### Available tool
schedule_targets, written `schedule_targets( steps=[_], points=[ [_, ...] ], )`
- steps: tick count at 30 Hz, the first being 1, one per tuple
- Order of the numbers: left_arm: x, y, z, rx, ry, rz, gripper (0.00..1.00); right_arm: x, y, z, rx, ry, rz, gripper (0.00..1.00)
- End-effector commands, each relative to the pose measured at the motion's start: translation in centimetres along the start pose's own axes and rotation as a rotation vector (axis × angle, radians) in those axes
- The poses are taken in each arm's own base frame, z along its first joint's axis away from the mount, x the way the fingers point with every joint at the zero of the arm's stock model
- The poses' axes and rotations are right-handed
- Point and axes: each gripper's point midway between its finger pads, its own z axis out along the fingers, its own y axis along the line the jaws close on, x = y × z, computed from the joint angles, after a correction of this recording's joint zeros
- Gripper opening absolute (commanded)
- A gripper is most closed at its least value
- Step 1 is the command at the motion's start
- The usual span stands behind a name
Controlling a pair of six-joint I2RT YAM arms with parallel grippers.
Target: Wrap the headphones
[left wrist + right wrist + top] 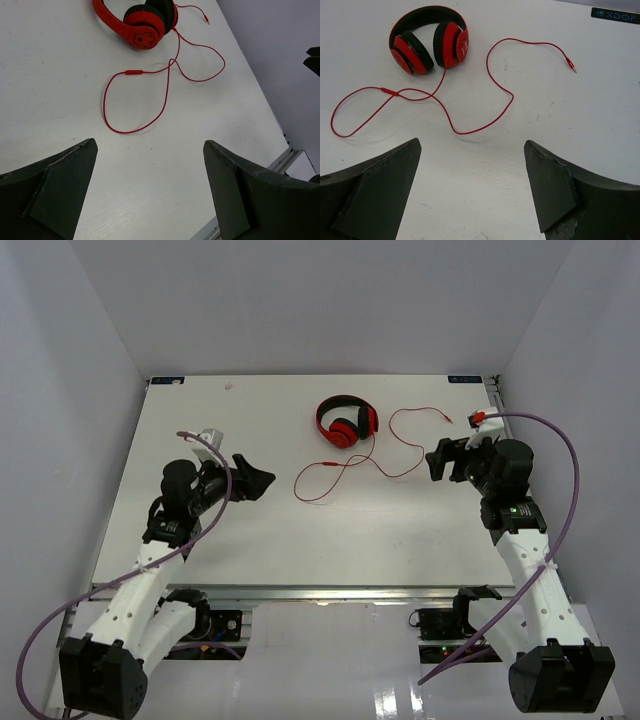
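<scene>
- The headphones (347, 423) lie toward the far middle of the table (330, 540), cups folded together under the band. They are well apart from both arms, and nothing holds them.
- Left gripper (255, 478): it hovers over the left half of the table with its jaws spread wide, and it is empty.
- Cable (104, 102): from the cups it drops toward the near side in a loose loop. It crosses itself and swings right to the plug (571, 65).
- Handling, as a judgement: the band and cups look rigid and light, and the glossy plastic may slip. The band suits a steadying grip. The cable is thin and limp and lies flat on the table, so it will be awkward to pinch. The plug end or the small inline lump (134, 72) offers more to hold.
- Right gripper (445, 458): it hangs near the plug with its jaws wide apart, holding nothing.
- Views: the wrist views show the inline lump, and the right wrist view shows the plug's metal tip. The lump and the plug are small but can be made out from above. Only the top view shows both arms relative to the headphones.
</scene>
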Motion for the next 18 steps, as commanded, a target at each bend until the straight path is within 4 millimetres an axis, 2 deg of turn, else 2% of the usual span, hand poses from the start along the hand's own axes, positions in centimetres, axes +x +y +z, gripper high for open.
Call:
schedule_targets(
  steps=[1, 2, 4, 7, 9, 11, 12, 14, 17, 18],
  points=[
    [-2.8, -0.9, 3.5, 0.095, 0.015, 0.047, 0.98, 0.4, 2.6, -0.8, -0.21, -0.008, -0.27, 0.9],
    [-3.0, -0.6, 4.3, 0.095, 0.029, 0.041, 0.98, 0.6, 4.6, -1.2, -0.34, -0.02, -0.331, 0.9],
    [-3.7, 0.6, 7.7, 0.088, 0.083, 0.014, 0.98, 2.6, 8.1, -2.6, -0.594, -0.015, -0.409, 0.9],
    [-4.2, 2.3, 11.7, 0.074, 0.147, 0.012, 0.94, 4.2, 10.5, -4.4, -0.785, -0.043, -0.462, 0.95],
    [-5.0, 4.3, 15.6, 0.05, 0.175, 0.019, 0.9, 4.5, 11.0, -4.7, -0.813, -0.057, -0.461, 0.96],
    [-5.7, 5.8, 18.3, 0.014, 0.177, 0.047, 0.9, 4.4, 10.3, -4.2, -0.774, -0.047, -0.475, 0.97],
    [-6.9, 6.0, 19.6, 0.014, 0.158, 0.088, 0.89, 4.4, 9.8, -3.8, -0.746, -0.036, -0.48, 0.97],
    [-5.4, 8.1, 22.7, -0.022, 0.19, 0.142, 0.89, 4.5, 9.4, -3.5, -0.727, -0.02, -0.477, 0.98],
    [-5.1, 8.7, 26.3, -0.012, 0.193, 0.246, 0.89, 4.8, 9.3, -3.2, -0.727, -0.012, -0.463, 0.98],
    [-6.3, 8.0, 27.3, 0.002, 0.167, 0.27, 0.88, 5.1, 9.3, -3.1, -0.731, -0.006, -0.451, 0.98]
  ],
)
